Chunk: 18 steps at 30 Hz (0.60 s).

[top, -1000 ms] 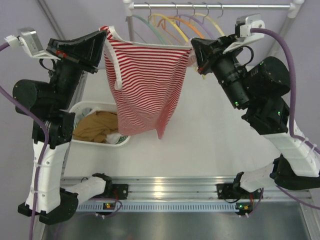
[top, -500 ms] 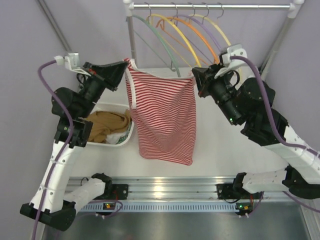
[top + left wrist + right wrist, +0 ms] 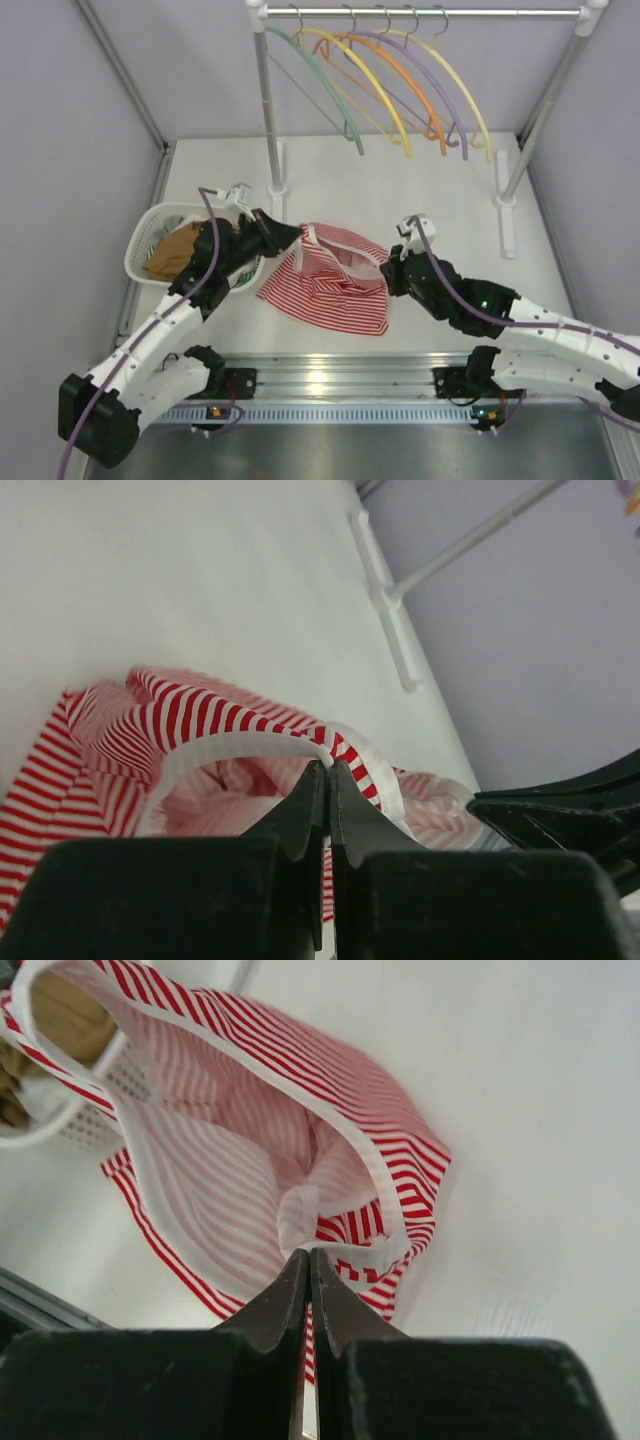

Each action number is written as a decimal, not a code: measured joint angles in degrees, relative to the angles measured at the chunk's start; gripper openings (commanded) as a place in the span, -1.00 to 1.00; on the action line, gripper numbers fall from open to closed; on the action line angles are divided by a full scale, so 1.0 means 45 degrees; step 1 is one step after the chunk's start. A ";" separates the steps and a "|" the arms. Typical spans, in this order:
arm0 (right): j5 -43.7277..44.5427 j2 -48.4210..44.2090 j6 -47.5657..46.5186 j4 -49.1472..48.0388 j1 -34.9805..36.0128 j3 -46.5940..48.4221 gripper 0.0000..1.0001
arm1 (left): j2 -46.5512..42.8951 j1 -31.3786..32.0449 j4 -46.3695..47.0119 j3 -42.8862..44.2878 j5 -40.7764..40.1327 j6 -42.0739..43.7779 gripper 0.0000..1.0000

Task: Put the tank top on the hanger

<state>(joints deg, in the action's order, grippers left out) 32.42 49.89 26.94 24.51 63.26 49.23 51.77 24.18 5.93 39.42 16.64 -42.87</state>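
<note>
The red-and-white striped tank top (image 3: pixel 325 292) lies crumpled on the white table between the two arms. My left gripper (image 3: pixel 298 233) is shut on its whitish strap trim at the left; in the left wrist view (image 3: pixel 328 767) the trim runs into the closed tips. My right gripper (image 3: pixel 388 272) is shut on the trim at the garment's right edge, as the right wrist view (image 3: pixel 308 1252) shows. The tank top's upper edge is held well off the table. The pale cream-yellow hanger (image 3: pixel 470 105) hangs rightmost on the rail at the back, far from both grippers.
A clothes rack with a top rail (image 3: pixel 420 13) and posts (image 3: pixel 268 120) stands at the back, holding green, golden-yellow (image 3: pixel 372 90), orange and purple hangers too. A white basket (image 3: pixel 140 240) with a tan garment (image 3: pixel 175 250) sits left of the tank top.
Both arms have come down and forward from rail height towards the table. The tank top, stretched out hanging between them before, now lies bunched on the table, still gripped.
</note>
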 measured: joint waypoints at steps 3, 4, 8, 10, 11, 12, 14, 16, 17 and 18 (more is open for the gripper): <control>-0.0437 0.0053 0.1141 -0.0083 0.0000 -0.1603 -1.00 | 0.0248 0.0855 -0.0039 -0.1054 -0.0330 -0.0233 -1.00; -0.0597 0.0117 0.1472 -0.0155 -0.0005 -0.2069 -1.00 | 0.0423 0.1175 -0.0068 -0.1355 -0.0544 -0.0335 -1.00; -0.1273 0.0719 0.2472 -0.0714 -0.0005 -0.3478 -1.00 | 0.1263 0.1889 -0.0238 -0.2215 -0.1001 -0.0656 -1.00; -0.1617 0.1166 0.2788 -0.1030 -0.0005 -0.4012 -0.98 | 0.1671 0.2059 -0.0287 -0.2487 -0.1229 -0.0816 -1.00; -0.1768 0.1336 0.2914 -0.1161 -0.0005 -0.4206 -0.93 | 0.1875 0.2123 -0.0311 -0.2613 -0.1302 -0.0884 -1.00; -0.1933 0.1486 0.3007 -0.1224 -0.0005 -0.4333 -0.84 | 0.2055 0.2181 -0.0359 -0.2730 -0.1399 -0.0937 -1.00; -0.2215 0.1647 0.3157 -0.1336 -0.0005 -0.4449 -0.70 | 0.2297 0.2259 -0.0505 -0.2822 -0.1559 -0.1010 -0.87; -0.2336 0.1622 0.3230 -0.1452 -0.0005 -0.4449 -0.41 | 0.2370 0.2317 -0.0743 -0.2822 -0.1681 -0.1044 -0.72; -0.2390 0.1583 0.3220 -0.1511 -0.0005 -0.4444 -0.31 | 0.2356 0.2317 -0.0835 -0.2817 -0.1724 -0.1054 -0.66; -0.2429 0.1535 0.3191 -0.1515 -0.0005 -0.4444 -0.17 | 0.2351 0.2331 -0.0942 -0.2803 -0.1797 -0.1049 -0.50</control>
<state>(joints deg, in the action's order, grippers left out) 21.50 56.80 41.30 17.69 63.24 29.23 62.35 34.68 1.69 26.81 8.56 -47.59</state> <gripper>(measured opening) 0.315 0.148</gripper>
